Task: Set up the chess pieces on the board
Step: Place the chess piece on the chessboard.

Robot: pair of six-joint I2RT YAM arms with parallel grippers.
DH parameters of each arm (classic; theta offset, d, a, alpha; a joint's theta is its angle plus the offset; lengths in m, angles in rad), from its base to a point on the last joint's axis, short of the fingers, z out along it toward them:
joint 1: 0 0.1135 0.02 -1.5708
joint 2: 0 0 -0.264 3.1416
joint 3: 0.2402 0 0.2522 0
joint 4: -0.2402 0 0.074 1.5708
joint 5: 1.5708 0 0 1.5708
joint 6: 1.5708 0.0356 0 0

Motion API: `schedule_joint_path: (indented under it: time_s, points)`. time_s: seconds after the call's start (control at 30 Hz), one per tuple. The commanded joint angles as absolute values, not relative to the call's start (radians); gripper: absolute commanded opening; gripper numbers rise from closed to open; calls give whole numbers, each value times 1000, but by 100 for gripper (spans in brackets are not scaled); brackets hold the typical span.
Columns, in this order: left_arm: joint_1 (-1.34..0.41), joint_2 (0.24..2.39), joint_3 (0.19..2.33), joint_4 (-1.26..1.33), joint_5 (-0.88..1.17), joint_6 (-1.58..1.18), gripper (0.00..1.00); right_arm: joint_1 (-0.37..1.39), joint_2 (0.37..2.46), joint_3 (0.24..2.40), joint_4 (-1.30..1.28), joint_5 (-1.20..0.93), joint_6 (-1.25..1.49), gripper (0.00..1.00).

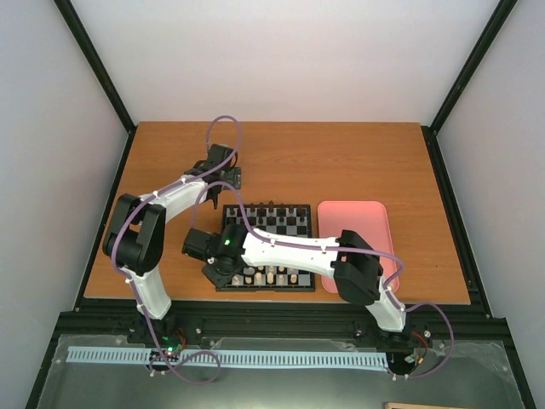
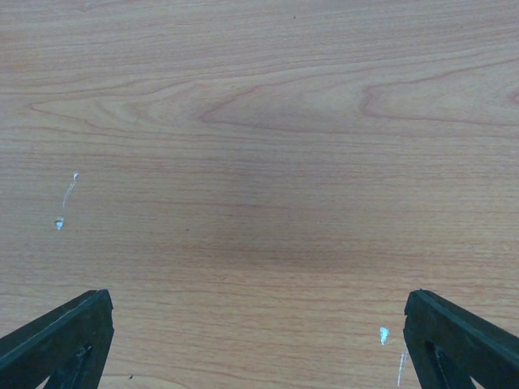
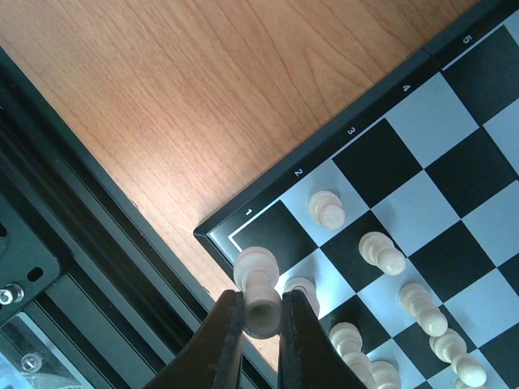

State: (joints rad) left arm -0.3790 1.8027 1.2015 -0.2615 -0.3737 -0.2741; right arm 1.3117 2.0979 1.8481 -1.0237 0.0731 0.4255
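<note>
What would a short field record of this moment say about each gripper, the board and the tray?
left gripper: open, over bare table, nothing held
right gripper: shut on a cream piece at the board's near-left corner
board: other cream pieces standing on its near rows
pink tray: on the table, right of the board

— What lies on the wooden surface [image 1: 341, 162]?
— A pink tray [image 1: 358, 220], flat, toward its right side.
— Any marks on the wood?
— A few small white flecks [image 2: 68, 193].
</note>
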Motion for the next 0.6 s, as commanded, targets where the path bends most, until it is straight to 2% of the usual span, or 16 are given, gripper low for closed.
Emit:
schedule_joint_path:
  time_s: [0.0,0.57]
  points:
    - [-384,1774,1215,-249,-373,-267,100,1321,2150,1868,-1048,87,386,3]
    - [-383,1778,1216,-249,-374,-266,100,1321,2205,1868,-1029,54,368,3]
